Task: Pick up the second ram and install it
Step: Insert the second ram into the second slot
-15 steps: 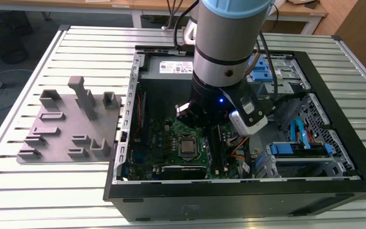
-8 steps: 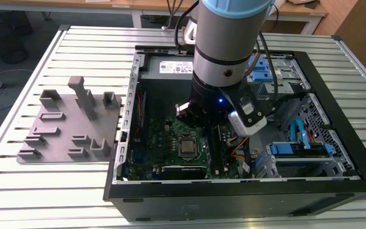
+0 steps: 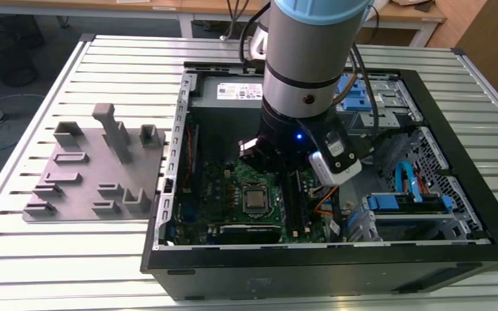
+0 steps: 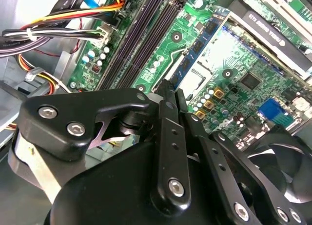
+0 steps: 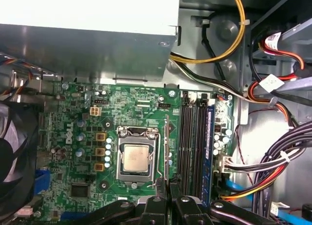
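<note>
ram stick (image 4: 200, 44) stands edge-on, pinched between the narrowed fingers (image 4: 168, 91), held over the motherboard (image 5: 87, 117) inside the case (image 3: 166, 194), near the empty memory slots (image 5: 187, 137). judgement: keep it parallel to a slot, notch matched, and press evenly.

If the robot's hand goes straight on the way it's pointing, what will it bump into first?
Probably the green motherboard, between the processor and the dark memory slots. The second ram gripped in the hand would touch first. Depth is hard to judge.
</note>
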